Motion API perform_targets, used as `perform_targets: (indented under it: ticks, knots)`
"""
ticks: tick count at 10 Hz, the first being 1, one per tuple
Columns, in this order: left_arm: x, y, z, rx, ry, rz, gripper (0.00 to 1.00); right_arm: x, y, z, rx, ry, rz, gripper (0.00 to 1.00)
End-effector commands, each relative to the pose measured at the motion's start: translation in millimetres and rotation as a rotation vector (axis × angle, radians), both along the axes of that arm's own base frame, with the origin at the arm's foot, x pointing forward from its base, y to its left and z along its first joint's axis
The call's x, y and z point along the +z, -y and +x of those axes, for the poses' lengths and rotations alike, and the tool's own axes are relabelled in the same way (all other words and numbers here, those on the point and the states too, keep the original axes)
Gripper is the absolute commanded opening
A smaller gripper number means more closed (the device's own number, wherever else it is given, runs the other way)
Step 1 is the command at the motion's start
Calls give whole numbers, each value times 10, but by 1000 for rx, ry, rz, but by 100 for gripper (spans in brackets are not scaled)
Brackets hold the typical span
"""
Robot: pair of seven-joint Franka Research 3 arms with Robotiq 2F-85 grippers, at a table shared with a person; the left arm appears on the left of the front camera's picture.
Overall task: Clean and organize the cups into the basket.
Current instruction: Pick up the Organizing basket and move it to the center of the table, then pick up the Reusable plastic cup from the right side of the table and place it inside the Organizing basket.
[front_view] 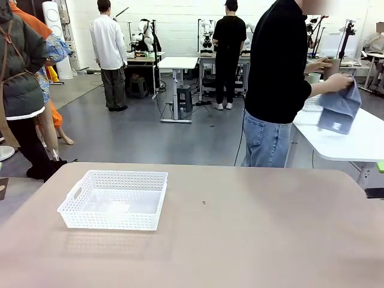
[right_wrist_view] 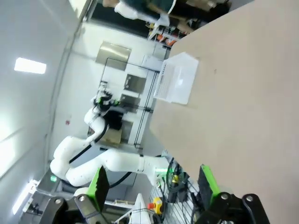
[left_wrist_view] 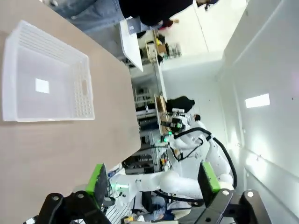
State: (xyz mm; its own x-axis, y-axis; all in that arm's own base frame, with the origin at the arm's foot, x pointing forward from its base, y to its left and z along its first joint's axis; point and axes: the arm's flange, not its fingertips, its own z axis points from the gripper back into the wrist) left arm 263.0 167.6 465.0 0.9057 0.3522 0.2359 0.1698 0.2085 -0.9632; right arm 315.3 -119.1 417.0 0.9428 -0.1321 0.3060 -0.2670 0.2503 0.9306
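while the basket [front_view: 117,175] sits empty and upright on the left part of the table [front_view: 258,228], the task seems to be at the cleaning step. the person [front_view: 276,72] stands at the far side, turned to a white side table [front_view: 354,144], with a blue cloth [front_view: 339,108] bunched in one hand [front_view: 337,82]. a pale green shape [front_view: 313,78] just beside that arm may be one of the cups, but it is too small to tell. the left gripper [left_wrist_view: 153,182] has its fingers wide apart with nothing between them, and so does the right gripper [right_wrist_view: 154,184]. each looks across the table from its own side, well apart from the basket. the main risk, as i judge it, is the handover: a freshly wiped cup may be damp and slip between the pads, more so if it is pinched near a tapering end. an arm reaching in early could meet the person's hand. the basket looks light and nothing holds it, so a nudge from a finger or a cup pushed in at an angle could slide it or tip its rim. a cup let go too high might bounce out.
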Motion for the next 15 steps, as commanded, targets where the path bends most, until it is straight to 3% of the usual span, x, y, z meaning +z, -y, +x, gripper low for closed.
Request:
perform_targets:
  ticks: [1, 4, 6, 7, 15]
  knots:
    - [27, -161, -86, 81, 17, 61, 100, -2, 183, -70, -92, 16, -5, 100]
    - [-96, -574, -317, 215, -22, 75, 100, 67, 569, -308, -202, 56, 36, 100]
    - [-193, -672, -295, 248, -43, 105, 100, 158, 692, -392, -246, 102, 45, 100]
    - [-82, -595, -361, 227, -32, 50, 100, 60, 654, -344, -207, 24, 7, 100]
    - [-82, -595, -361, 227, -32, 50, 100, 60, 654, -344, -207, 24, 7, 100]
